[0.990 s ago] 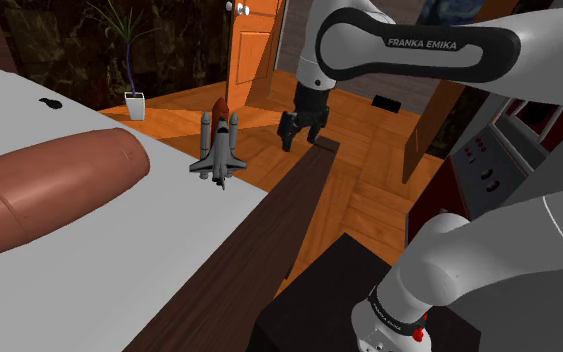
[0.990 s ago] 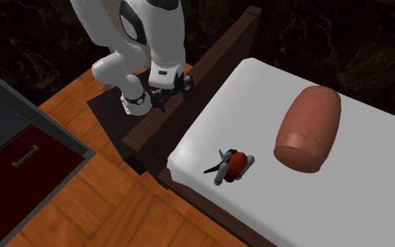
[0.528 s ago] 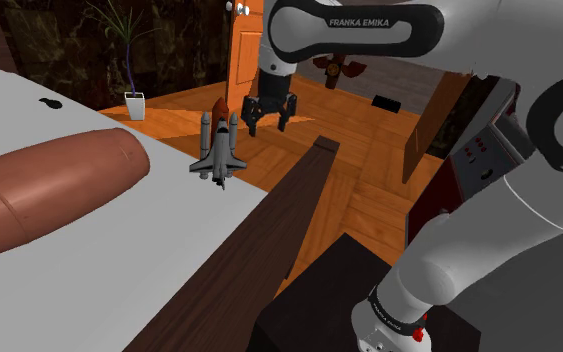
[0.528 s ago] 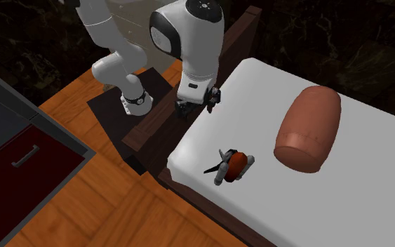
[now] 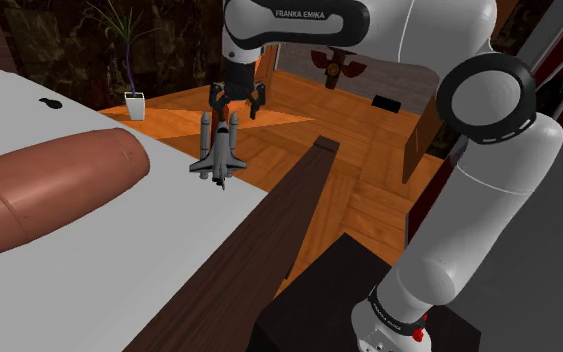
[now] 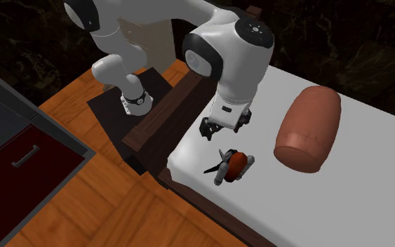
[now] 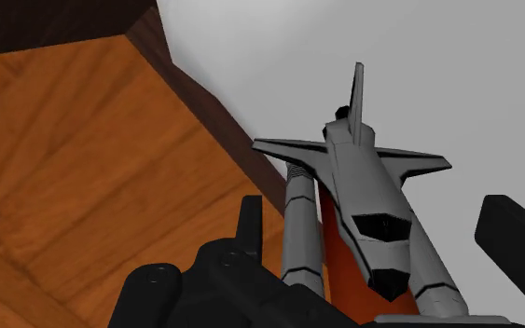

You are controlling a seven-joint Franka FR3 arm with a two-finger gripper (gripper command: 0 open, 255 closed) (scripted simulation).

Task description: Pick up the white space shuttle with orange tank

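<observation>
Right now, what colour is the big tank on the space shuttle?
The tank is orange, tucked between two grey boosters; the wrist view shows it best.

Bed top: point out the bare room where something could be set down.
Bare: the wide white stretch of bed between the brown bolster and the dark wooden board. Crowded: the corner where the shuttle lies below the hand.

Grey/orange shuttle point(image 5: 219, 150), upright
</observation>
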